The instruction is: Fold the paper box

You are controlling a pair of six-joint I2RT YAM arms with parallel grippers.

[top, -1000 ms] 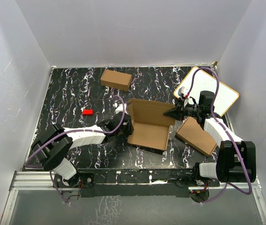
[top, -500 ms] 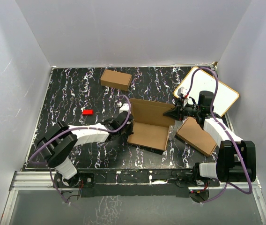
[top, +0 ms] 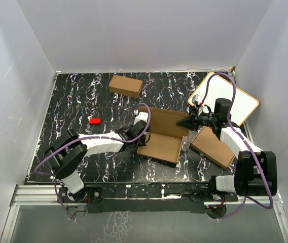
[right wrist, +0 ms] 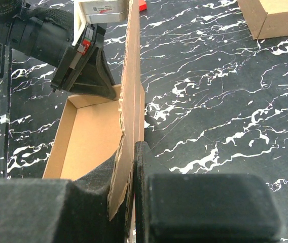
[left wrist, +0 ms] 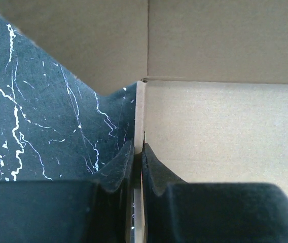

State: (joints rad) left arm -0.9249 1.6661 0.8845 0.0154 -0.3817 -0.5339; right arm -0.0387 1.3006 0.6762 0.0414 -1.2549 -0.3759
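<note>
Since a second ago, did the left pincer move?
Yes. The left pincer slid to the right, farther from the red block, which stayed put. It is pinching the box's left wall.

one paper box (top: pixel 159 147), two cartons (top: pixel 126 85) (top: pixel 212 147), one red block (top: pixel 95 121), one board (top: pixel 235 98)

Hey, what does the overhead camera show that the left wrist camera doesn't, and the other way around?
Only overhead: the right gripper at the right end of the paper box's raised back panel, a small carton, a flat carton, a red block and a white board. Only the left wrist: a close look at the left gripper's fingers closed on the box's thin side wall, seen edge-on. Both: the box, the left gripper and the black marbled table.
</note>
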